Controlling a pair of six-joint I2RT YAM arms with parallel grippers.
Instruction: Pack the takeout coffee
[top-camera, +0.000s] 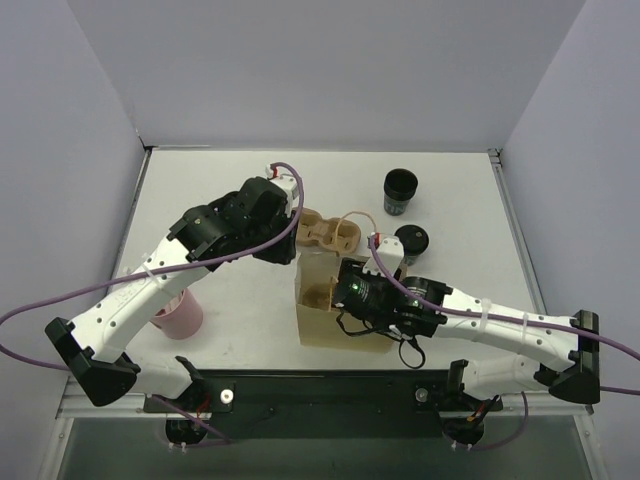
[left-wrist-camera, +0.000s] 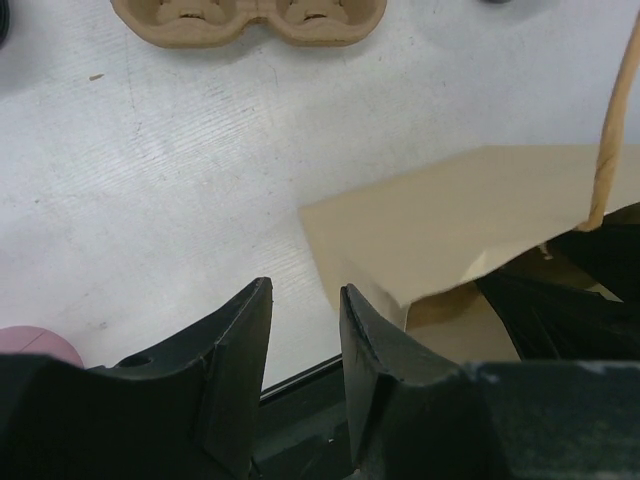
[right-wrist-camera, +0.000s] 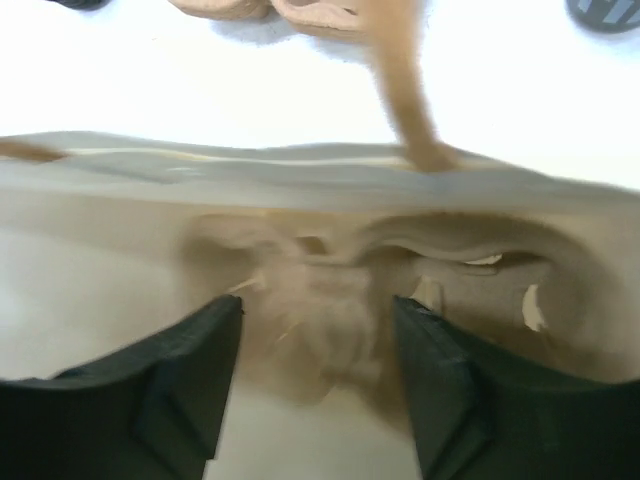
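Now right tool (right-wrist-camera: 318, 312) is gaping empty inside the bag (top-camera: 318, 325).
Left tool (left-wrist-camera: 305, 290) is idling half-open, empty; handle (right-wrist-camera: 400, 90) is threatening a snag.

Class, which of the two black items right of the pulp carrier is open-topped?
The farther black cup, showing a hollow mouth; the nearer black item has a flat lid on top.

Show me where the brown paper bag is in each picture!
Top external: the paper bag stands just below the middle.
Left wrist: the paper bag is on the right side.
Right wrist: the paper bag fills the middle, open mouth facing the camera.
Shared landmark: the pulp carrier, just beyond the bag, at the top edge of both wrist views.
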